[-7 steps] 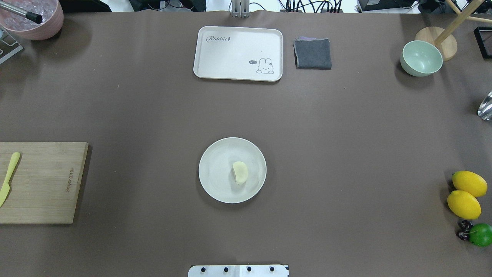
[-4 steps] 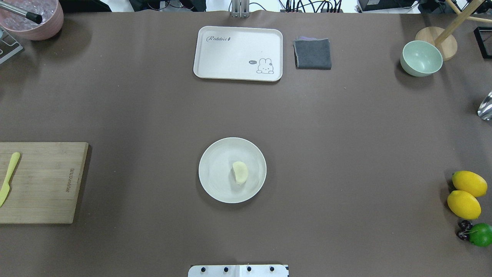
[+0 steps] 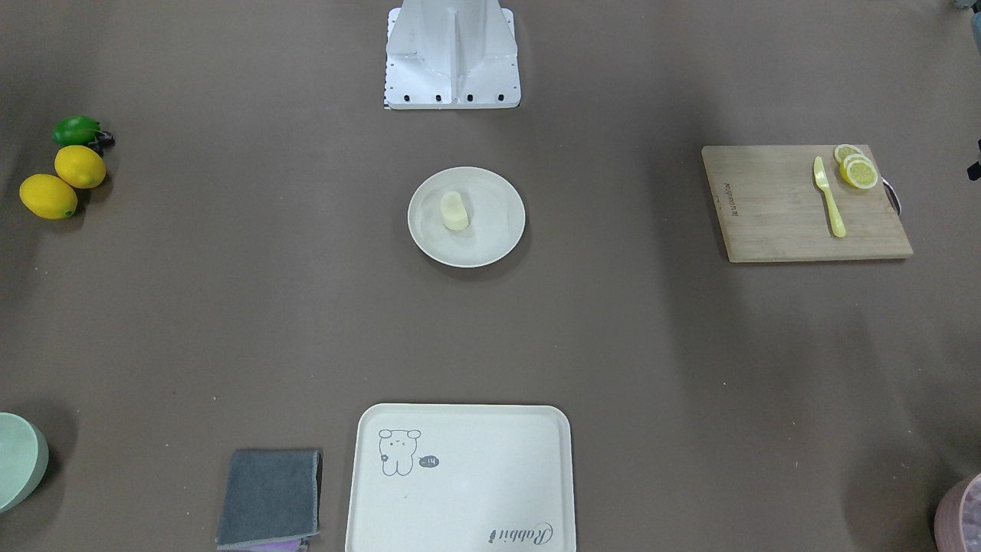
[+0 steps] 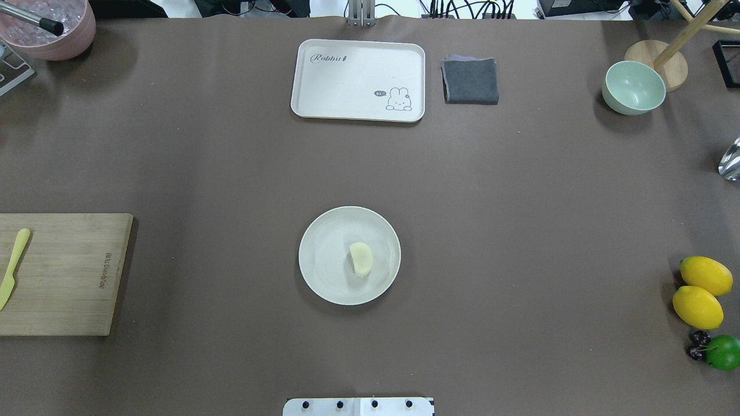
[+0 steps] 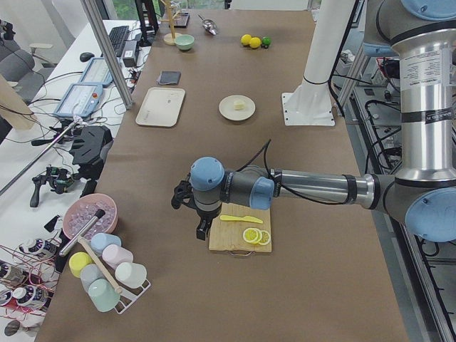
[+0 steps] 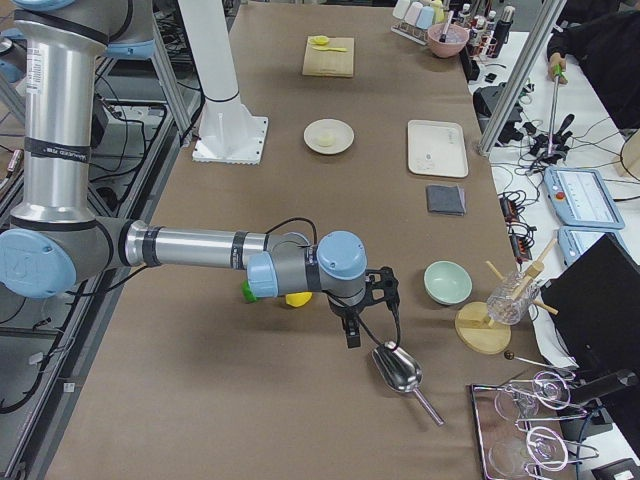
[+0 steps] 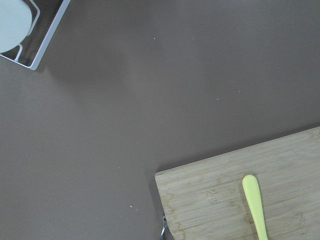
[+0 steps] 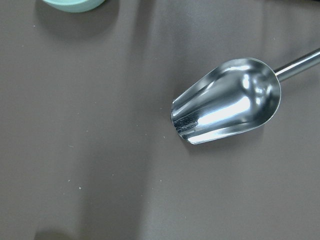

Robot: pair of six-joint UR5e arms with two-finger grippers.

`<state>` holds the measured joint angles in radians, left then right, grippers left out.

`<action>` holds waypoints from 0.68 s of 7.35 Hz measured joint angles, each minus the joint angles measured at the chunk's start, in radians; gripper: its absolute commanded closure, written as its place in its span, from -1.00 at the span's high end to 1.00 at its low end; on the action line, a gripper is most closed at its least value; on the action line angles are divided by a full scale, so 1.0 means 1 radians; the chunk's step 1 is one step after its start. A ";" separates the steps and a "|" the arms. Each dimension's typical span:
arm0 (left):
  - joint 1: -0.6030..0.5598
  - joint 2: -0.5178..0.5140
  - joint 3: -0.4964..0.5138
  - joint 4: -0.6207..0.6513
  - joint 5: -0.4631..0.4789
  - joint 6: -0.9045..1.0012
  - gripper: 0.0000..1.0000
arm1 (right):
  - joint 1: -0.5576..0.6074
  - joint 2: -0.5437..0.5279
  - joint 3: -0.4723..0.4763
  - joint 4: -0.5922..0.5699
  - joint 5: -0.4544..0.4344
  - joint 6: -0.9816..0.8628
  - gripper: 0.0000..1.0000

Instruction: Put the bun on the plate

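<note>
The pale bun [image 4: 361,259] lies on the round cream plate [image 4: 324,277] in the middle of the table, a little right of the plate's centre. The front-facing view shows the same bun [image 3: 454,211] on the plate [image 3: 494,234]. No gripper is near it. My left gripper [image 5: 201,229] hangs by the cutting board's outer end, far from the plate. My right gripper [image 6: 352,335] hangs near the metal scoop at the opposite end. Both show only in the side views, and both are open.
A rabbit tray [image 4: 358,80] and a grey cloth [image 4: 470,80] lie at the far edge. A green bowl [image 4: 633,87], two lemons [image 4: 698,306] and a lime [image 4: 722,352] sit on the right. The cutting board [image 3: 797,207] carries a yellow knife [image 3: 830,201] and lemon slices [image 3: 857,169]. The scoop [image 8: 227,102] lies by my right wrist.
</note>
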<state>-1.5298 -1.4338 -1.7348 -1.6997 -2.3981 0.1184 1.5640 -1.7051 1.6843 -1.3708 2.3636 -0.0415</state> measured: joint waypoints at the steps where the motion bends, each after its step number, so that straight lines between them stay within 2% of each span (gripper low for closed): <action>1: -0.009 -0.001 0.005 0.000 0.001 0.002 0.96 | -0.003 0.001 0.000 0.000 -0.002 0.000 0.99; 5: -0.037 -0.005 0.000 -0.006 -0.001 0.008 0.96 | -0.007 -0.002 -0.001 0.000 -0.002 0.000 0.99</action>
<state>-1.5667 -1.4390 -1.7352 -1.7056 -2.3990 0.1260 1.5571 -1.7070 1.6835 -1.3711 2.3615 -0.0414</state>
